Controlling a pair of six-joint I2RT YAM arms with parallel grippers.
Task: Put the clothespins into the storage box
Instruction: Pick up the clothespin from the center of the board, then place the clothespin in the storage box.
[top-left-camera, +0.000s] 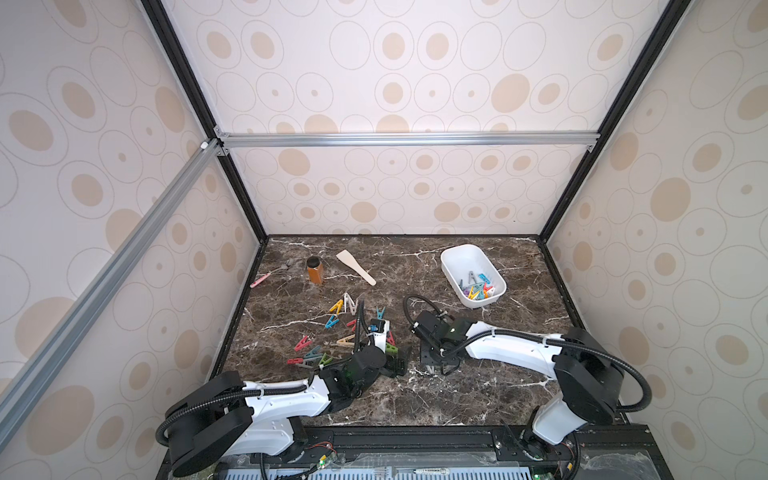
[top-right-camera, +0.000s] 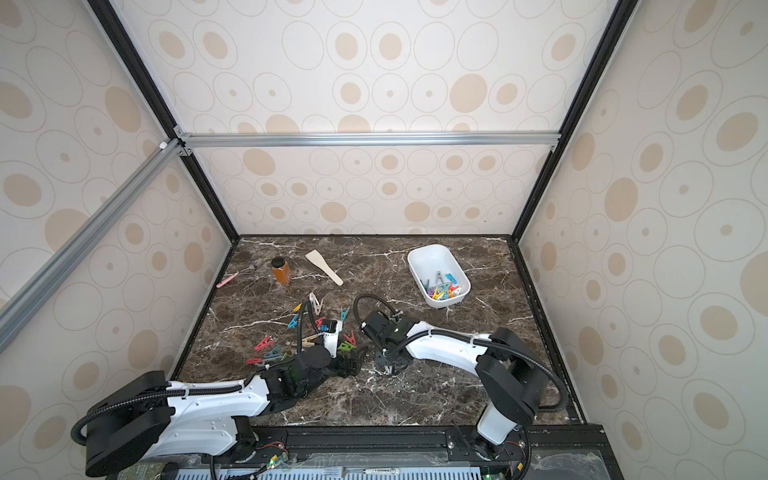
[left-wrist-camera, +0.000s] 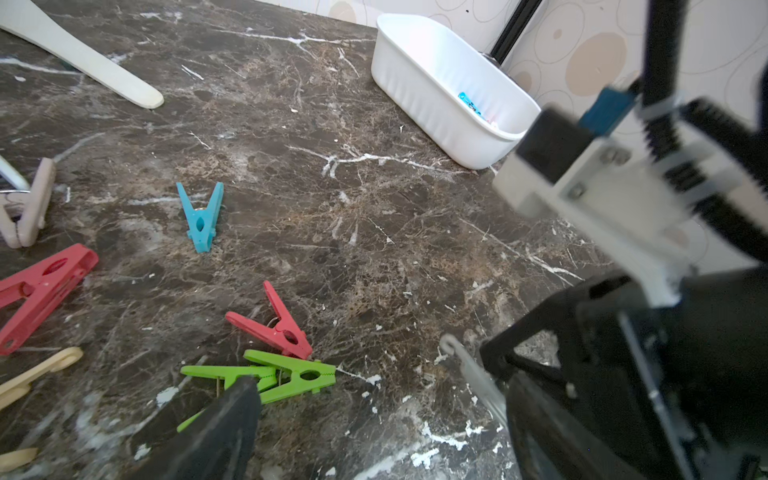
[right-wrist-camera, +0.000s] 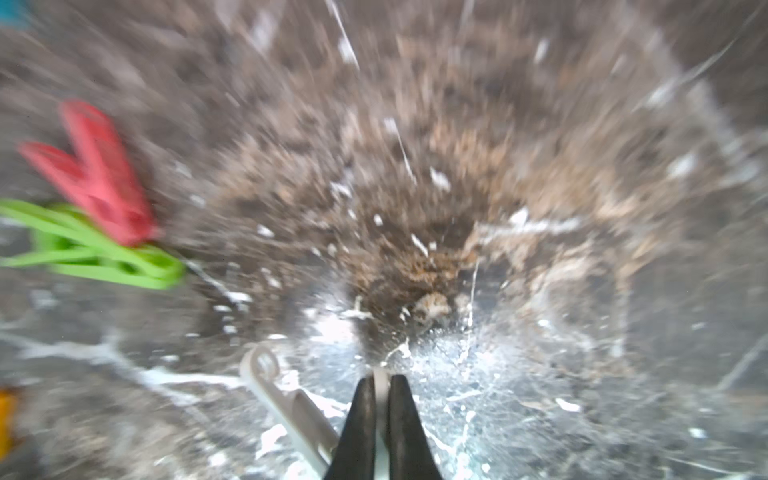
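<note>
Clothespins (top-left-camera: 302, 343) lie scattered on the worktop (top-left-camera: 478, 395); bare surface runs to storage box (top-left-camera: 457, 253) near far right edge. Right tool (right-wrist-camera: 380, 380) pinches grey clothespin (right-wrist-camera: 299, 415); left tool (top-left-camera: 401, 359) stands wide beside green clothespin (left-wrist-camera: 291, 374).

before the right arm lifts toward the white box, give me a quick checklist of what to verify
1. Right hand shut on the grey clothespin: ok, its fingers are pinched together on the peg.
2. Grip firm enough to lift: cannot tell, the right wrist view is blurred.
3. Storage box upright, open, with room: ok, pegs lie only at its near end.
4. Table between right hand and box free of things: ok, bare marble in both top views.
5. Left hand out of the way: probably ok. It is open over the green clothespins, close beside the right hand but not on the box side.
</note>
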